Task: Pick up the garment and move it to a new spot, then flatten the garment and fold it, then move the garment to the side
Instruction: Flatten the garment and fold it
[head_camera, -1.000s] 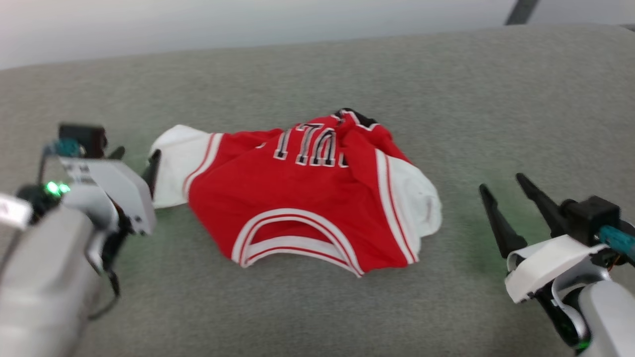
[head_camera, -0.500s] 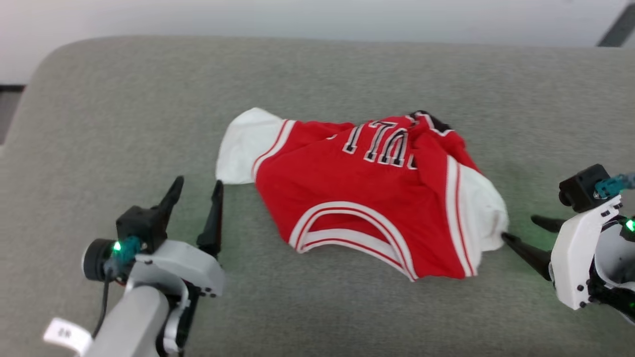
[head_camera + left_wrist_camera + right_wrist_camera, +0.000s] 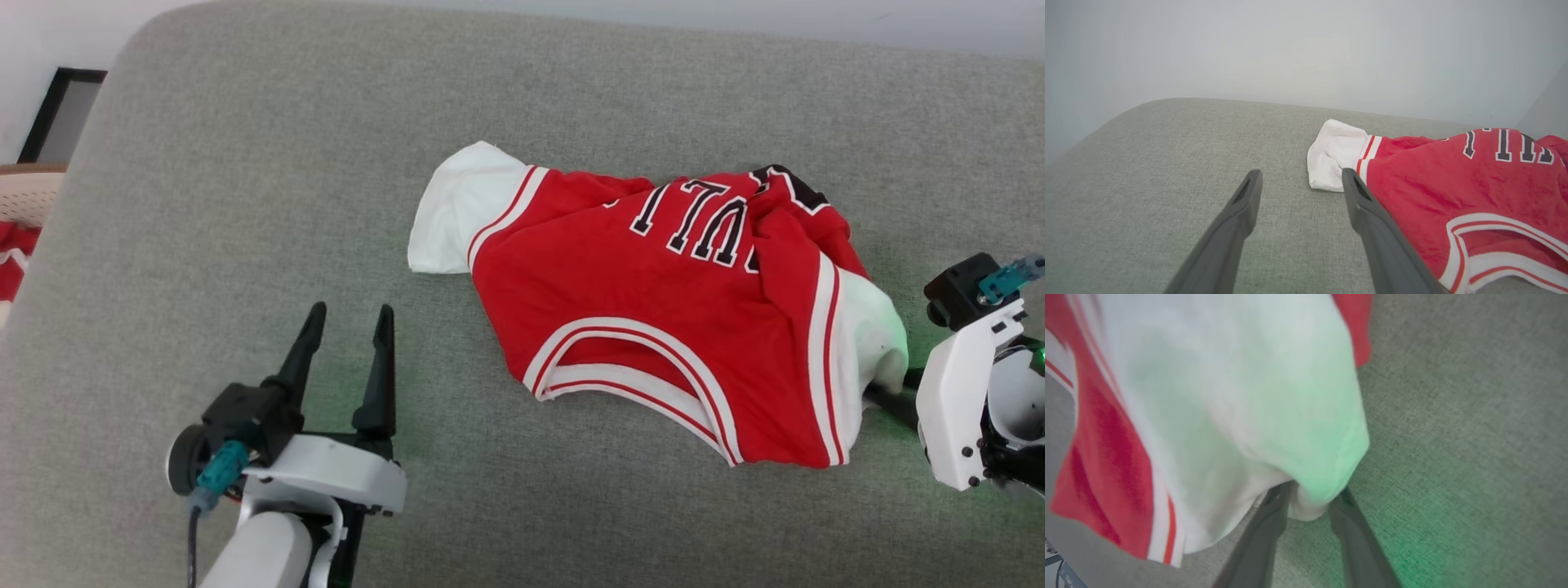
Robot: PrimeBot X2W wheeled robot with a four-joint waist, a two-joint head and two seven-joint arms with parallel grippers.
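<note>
— Where is the garment to be found?

— The red jersey (image 3: pixel 653 318) is seen lying rumpled on the grey upholstered surface (image 3: pixel 245 163), right of its middle. The striped neck trim (image 3: pixel 629 371) is turned toward the near edge. The black, white-outlined letters (image 3: pixel 694 224) are shown on the far side (they are read upside down from the head view).

— And the sleeves?

— One white sleeve (image 3: pixel 457 208) is spread at the far left of the jersey. The other white sleeve (image 3: pixel 873 335) is bunched at its right end.

— How is the left gripper held?

— The left gripper (image 3: pixel 351 310) is held open, its fingers wide apart, over the surface. It is placed near and to the left of the jersey, apart from it. In the left wrist view its right-hand finger is lined up in front of the red cloth below the left sleeve.

— And the right gripper?

— The right gripper (image 3: pixel 1312 490) is placed low at the jersey's right end. A fold of the right sleeve is seen between its two fingers (image 3: pixel 1265 531), which are set on either side of it. Whether the cloth is pinched cannot be told. A green glow (image 3: pixel 1412 522) is cast over the sleeve and the surface there.
</note>
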